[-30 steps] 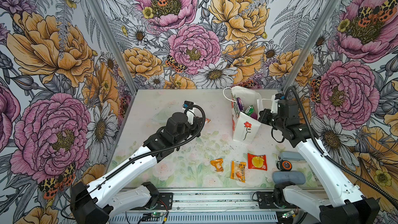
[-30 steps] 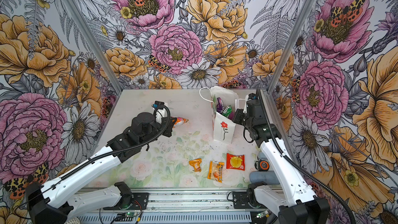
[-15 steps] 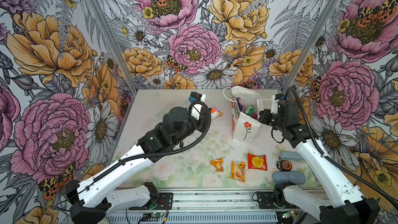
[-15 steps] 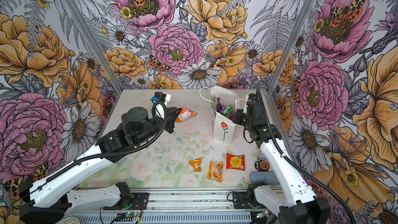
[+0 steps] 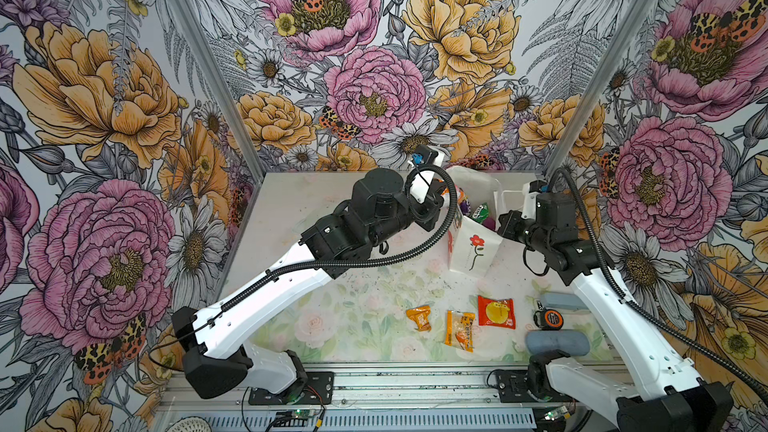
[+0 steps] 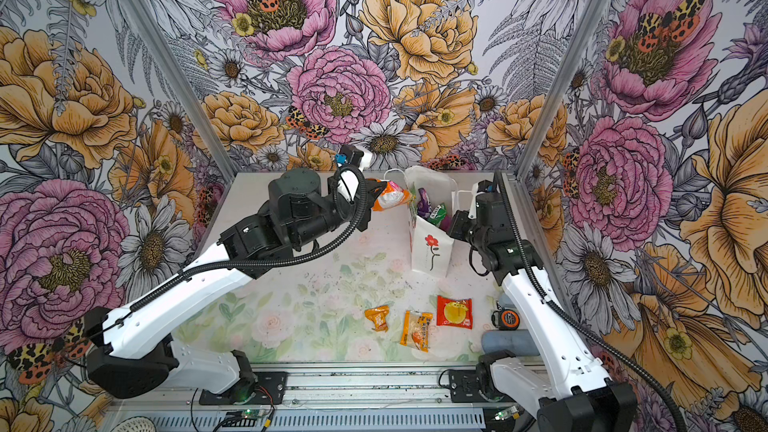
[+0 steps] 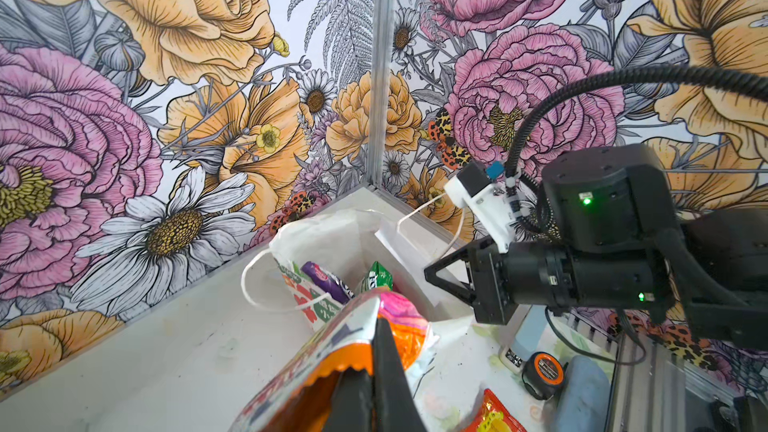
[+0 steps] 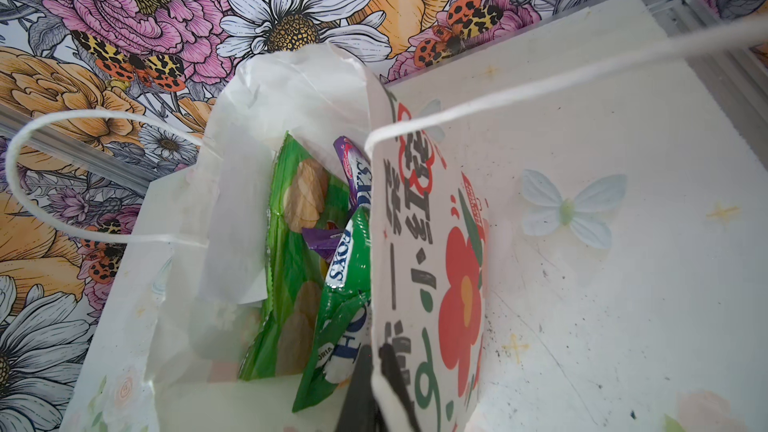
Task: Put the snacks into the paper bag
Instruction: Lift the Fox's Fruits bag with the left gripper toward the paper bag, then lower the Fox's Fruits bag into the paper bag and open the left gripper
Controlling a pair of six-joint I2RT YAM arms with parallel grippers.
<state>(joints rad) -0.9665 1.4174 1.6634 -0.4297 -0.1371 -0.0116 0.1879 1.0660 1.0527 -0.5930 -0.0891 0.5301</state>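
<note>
The white paper bag point(image 5: 473, 245) point(image 6: 432, 249) with a red flower stands at the back right. My right gripper point(image 8: 376, 353) point(image 5: 501, 223) is shut on its side wall at the rim. Green point(image 8: 291, 251) and purple point(image 8: 353, 168) snacks sit inside. My left gripper point(image 7: 380, 326) point(image 6: 371, 194) is shut on an orange and pink snack packet point(image 7: 399, 326) point(image 6: 390, 198), held in the air just left of the bag's mouth point(image 7: 353, 243). Two orange sachets point(image 5: 419, 317) point(image 5: 459, 330) and a red one point(image 5: 496, 312) lie on the table in front.
An orange-black tape measure point(image 5: 548, 320) lies by the right arm, between two grey-blue oblong cases point(image 5: 557, 342) point(image 5: 563, 301). The flowered back wall stands close behind the bag, and the right wall is just beyond the right arm.
My left arm has raised the orange packet higher and carried it right, up to the bag's mouth. The right arm and bag have stayed put.
</note>
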